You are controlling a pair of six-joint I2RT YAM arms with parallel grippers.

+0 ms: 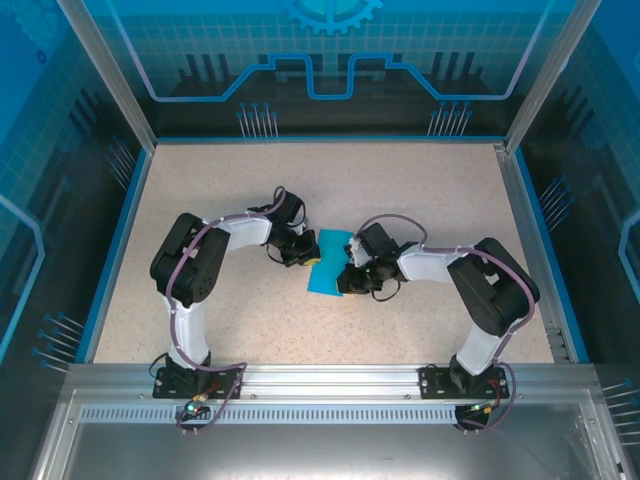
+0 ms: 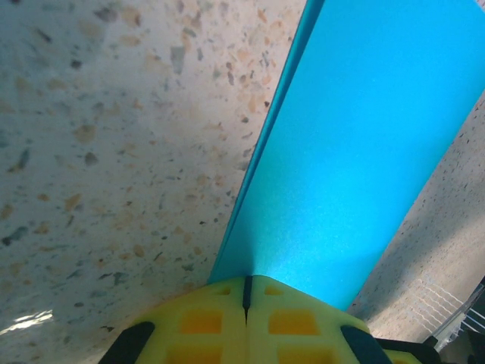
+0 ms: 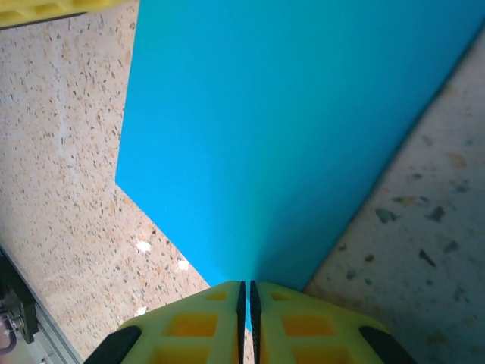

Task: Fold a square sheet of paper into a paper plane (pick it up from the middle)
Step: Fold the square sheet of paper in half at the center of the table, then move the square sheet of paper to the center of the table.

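Top external, near edge first: aluminium rail (image 1: 330, 380) carries both arm bases, with cables looped at each. Both arms bend inward over the speckled table (image 1: 420, 190) and meet mid-table. The left gripper (image 1: 298, 250) and right gripper (image 1: 347, 278) sit on opposite sides of the cyan sheet of paper (image 1: 329, 262), and their heads cover its side edges from above.

Left wrist: left gripper (image 2: 246, 282) has its yellow pads pressed together, pinching the sheet (image 2: 356, 152). A doubled layer shows along the sheet's left edge.

Right wrist: right gripper (image 3: 246, 292) is down to a thin slit, over the sheet (image 3: 288, 129). A yellow pad of the left gripper (image 3: 61, 9) sits by the middle of the paper's left edge.

Can't tell if the sheet is flat on the table or lifted.

Far side: blue table border, then the clear enclosure wall (image 1: 330, 60).
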